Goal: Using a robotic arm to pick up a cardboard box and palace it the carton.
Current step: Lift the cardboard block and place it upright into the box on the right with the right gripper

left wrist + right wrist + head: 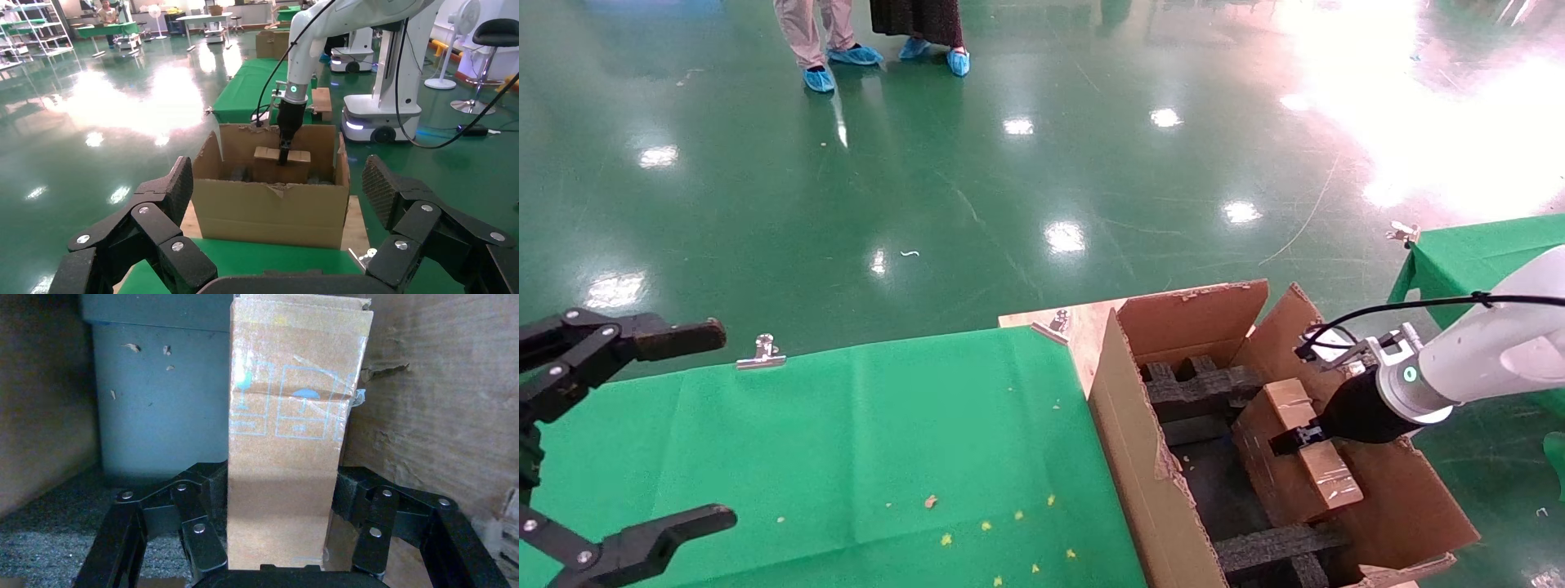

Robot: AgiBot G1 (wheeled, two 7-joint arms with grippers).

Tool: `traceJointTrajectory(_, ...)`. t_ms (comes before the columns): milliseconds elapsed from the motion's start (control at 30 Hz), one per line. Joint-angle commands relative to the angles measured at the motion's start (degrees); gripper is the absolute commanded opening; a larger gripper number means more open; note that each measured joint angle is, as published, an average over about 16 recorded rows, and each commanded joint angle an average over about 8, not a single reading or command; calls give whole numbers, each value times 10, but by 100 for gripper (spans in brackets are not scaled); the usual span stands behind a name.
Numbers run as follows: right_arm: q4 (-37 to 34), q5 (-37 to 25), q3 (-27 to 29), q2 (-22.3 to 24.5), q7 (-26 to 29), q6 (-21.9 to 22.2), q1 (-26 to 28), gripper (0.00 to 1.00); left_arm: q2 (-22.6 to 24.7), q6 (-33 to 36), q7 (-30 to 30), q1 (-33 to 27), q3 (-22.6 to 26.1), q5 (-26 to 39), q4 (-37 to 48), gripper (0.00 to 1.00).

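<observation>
The white robotic arm's right gripper [1291, 441] is down inside the carton [1128, 441], shut on the small cardboard box [1328, 482]. The box stands on edge against the carton's right wall, among black foam blocks [1201, 392]. In the right wrist view the gripper [281, 496] has a pad pressed on each side of the taped box [287, 416]. The left wrist view shows the carton [269, 208], the box [269, 166] and the right gripper [285, 153] farther off. My all-black left gripper [719, 425] is open and empty over the green table's left end.
The green cloth table [846, 441] lies left of the carton, with a metal clip [762, 351] on its far edge. A second green table [1475, 253] is at the right. Two people stand far back [870, 41] on the glossy green floor.
</observation>
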Motion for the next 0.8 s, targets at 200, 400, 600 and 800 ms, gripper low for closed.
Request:
traceJointTrajectory(200, -22, 8, 5, -8, -13, -7, -13, 90, 0, 0, 0, 0, 0, 0, 0, 100)
traceJointTrajectory(400, -23, 8, 5, -9, -13, -8, -14, 100, 0, 0, 0, 0, 0, 0, 0, 100)
traceJointTrajectory(600, -20, 7, 5, -8, -12, -7, -12, 100, 0, 0, 0, 0, 0, 0, 0, 100)
traceJointTrajectory(800, -19, 6, 4, -7, -11, -7, -11, 100, 0, 0, 0, 0, 0, 0, 0, 100)
